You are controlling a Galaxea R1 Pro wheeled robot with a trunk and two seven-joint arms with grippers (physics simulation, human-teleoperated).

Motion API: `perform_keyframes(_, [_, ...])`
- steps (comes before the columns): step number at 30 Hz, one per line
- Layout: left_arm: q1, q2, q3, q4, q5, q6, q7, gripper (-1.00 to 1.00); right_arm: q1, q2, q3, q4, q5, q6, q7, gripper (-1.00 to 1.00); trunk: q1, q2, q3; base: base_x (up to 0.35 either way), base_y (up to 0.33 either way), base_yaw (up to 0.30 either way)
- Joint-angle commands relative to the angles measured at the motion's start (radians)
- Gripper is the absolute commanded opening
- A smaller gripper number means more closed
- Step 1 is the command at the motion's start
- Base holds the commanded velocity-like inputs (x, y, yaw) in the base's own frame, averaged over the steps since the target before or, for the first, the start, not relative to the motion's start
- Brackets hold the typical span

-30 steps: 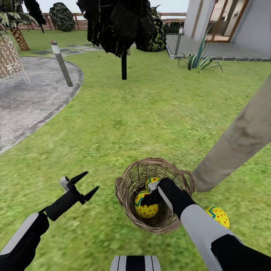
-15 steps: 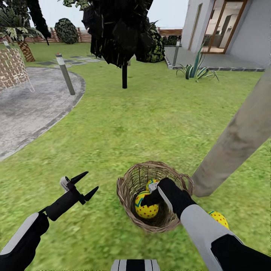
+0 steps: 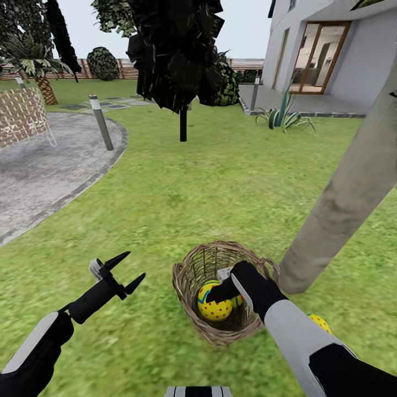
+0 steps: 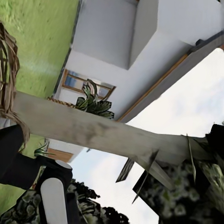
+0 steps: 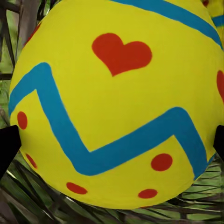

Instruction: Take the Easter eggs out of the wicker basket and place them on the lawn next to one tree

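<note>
The wicker basket (image 3: 184, 270) stands on the lawn (image 3: 193, 182) beside the pale trunk of the tree (image 3: 342, 204). My right gripper (image 3: 216, 292) reaches down into the basket and is shut on a yellow Easter egg (image 3: 212, 309). In the right wrist view that egg (image 5: 116, 107) sits between the two black fingertips (image 5: 6, 144). A sliver of a second egg (image 3: 237, 301) shows in the basket beside it. Another egg (image 3: 322, 322) lies on the grass near the trunk, partly hidden by my right arm. My left gripper (image 3: 135, 266) hovers open to the left of the basket.
A grey paved patio (image 3: 44, 160) with a short bollard (image 3: 102, 122) lies at the left, by a woven bench (image 3: 22, 116). A black-trunked dark tree (image 3: 182, 118) stands ahead. The white house (image 3: 331, 55) and a spiky plant (image 3: 284, 116) are at the far right.
The whole head view has shifted, so the camera moved. My right gripper and its egg sit slightly higher relative to the basket rim. The left arm keeps its pose.
</note>
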Motion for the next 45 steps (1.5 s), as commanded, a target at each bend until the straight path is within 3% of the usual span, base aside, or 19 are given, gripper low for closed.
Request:
perform_keyframes(1, [0.000,0.001,-0.001,0.001,-0.006,0.001,-0.009,1.00,-0.001,-0.001,0.003,-0.001,-0.001,0.004,0.000,-1.00,-0.001,0.000,0.003,-0.002,0.000,0.000])
perform_keyframes(38, [0.000,-0.003,-0.001,0.001,-0.008,0.000,-0.007,1.00,0.000,-0.014,0.003,-0.015,0.001,0.002,-0.001,-1.00,-0.017,0.009,0.146,-0.023,0.000,0.000])
perform_keyframes(45, [0.000,-0.003,-0.001,0.001,-0.008,-0.001,-0.006,1.00,-0.001,-0.014,0.002,-0.017,0.001,0.002,-0.001,-1.00,-0.041,0.052,0.169,-0.162,0.000,0.000])
